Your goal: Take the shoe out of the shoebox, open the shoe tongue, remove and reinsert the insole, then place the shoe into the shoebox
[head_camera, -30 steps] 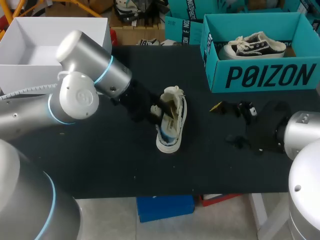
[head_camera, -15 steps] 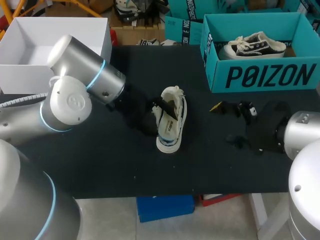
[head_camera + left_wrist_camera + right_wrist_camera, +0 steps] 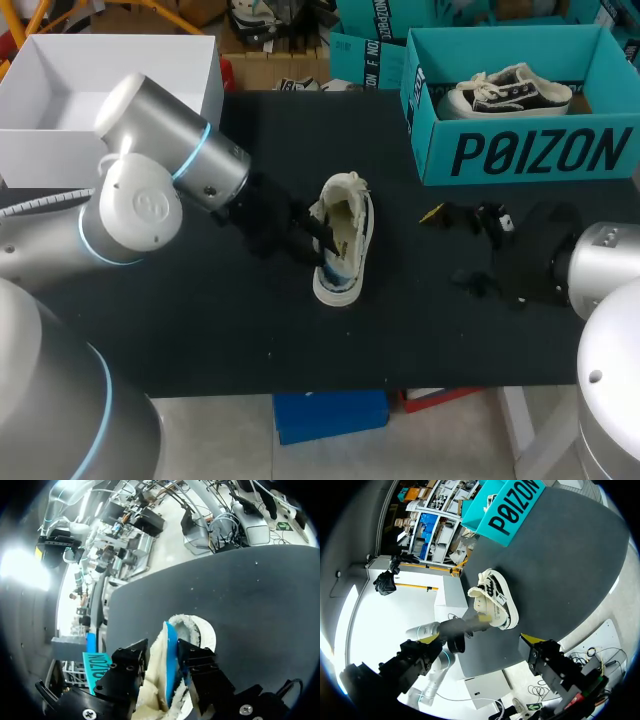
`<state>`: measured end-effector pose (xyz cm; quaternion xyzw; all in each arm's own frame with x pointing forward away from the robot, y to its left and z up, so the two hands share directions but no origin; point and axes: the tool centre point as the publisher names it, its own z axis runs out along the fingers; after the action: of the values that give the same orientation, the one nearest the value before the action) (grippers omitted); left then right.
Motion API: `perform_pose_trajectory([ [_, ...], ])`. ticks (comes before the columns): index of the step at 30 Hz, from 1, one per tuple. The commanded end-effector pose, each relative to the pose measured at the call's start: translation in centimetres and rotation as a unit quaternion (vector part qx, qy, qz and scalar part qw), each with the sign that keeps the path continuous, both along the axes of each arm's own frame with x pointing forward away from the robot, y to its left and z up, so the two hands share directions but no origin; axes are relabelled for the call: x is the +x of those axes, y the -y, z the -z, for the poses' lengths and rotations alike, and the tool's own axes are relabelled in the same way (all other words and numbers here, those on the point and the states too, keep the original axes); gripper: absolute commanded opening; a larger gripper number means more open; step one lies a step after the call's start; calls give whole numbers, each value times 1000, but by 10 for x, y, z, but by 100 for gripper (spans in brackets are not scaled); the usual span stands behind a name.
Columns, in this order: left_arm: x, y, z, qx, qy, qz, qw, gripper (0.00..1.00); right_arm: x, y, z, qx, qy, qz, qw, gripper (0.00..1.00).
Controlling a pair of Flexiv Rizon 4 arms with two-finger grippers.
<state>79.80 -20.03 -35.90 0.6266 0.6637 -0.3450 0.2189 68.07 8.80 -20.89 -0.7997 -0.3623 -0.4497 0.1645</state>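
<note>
The shoe (image 3: 345, 250) (image 3: 196, 628) (image 3: 496, 601) is a cream-white sneaker with a fleecy lining, a pale sole and a blue-backed insole. It stands upright on the dark table with its opening facing up at the left gripper (image 3: 316, 232) (image 3: 164, 653), whose fingers are closing around the insole from two sides. The shoebox (image 3: 530, 150) (image 3: 512, 512) – teal, open-topped – stands well apart from that gripper, beyond the shoe.
</note>
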Motion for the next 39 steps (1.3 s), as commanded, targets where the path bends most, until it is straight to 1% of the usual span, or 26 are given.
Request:
perform_pose_trajectory([
  [1, 1, 0, 2, 4, -1, 2, 1000, 0, -5, 7, 4, 45, -30, -45, 998, 100],
  [10, 2, 1, 8, 11, -7, 5, 1000, 0, -5, 7, 4, 45, -30, -45, 998, 100],
  [19, 14, 1, 17, 32, 1, 1, 999, 0, -5, 7, 4, 45, -30, -45, 998, 100],
  [26, 21, 4, 15, 33, 9, -7, 999, 0, -5, 7, 4, 45, -30, -45, 998, 100],
  [31, 21, 6, 11, 31, 9, -4, 999, 0, -5, 7, 4, 45, -30, -45, 998, 100],
  [32, 19, 5, 9, 32, 7, -2, 999, 13, -5, 7, 4, 45, -30, -45, 998, 100],
  [33, 18, 5, 9, 33, 5, -1, 999, 37, -5, 7, 4, 45, -30, -45, 998, 100],
  [34, 17, 4, 8, 33, 2, 0, 999, 80, -5, 7, 4, 45, -30, -45, 998, 100],
  [35, 17, 2, 6, 33, 1, 1, 999, 100, -5, 7, 4, 45, -30, -45, 998, 100],
  [39, 15, -2, -5, 27, -4, 3, 1000, 100, -5, 7, 4, 45, -30, -45, 998, 100],
])
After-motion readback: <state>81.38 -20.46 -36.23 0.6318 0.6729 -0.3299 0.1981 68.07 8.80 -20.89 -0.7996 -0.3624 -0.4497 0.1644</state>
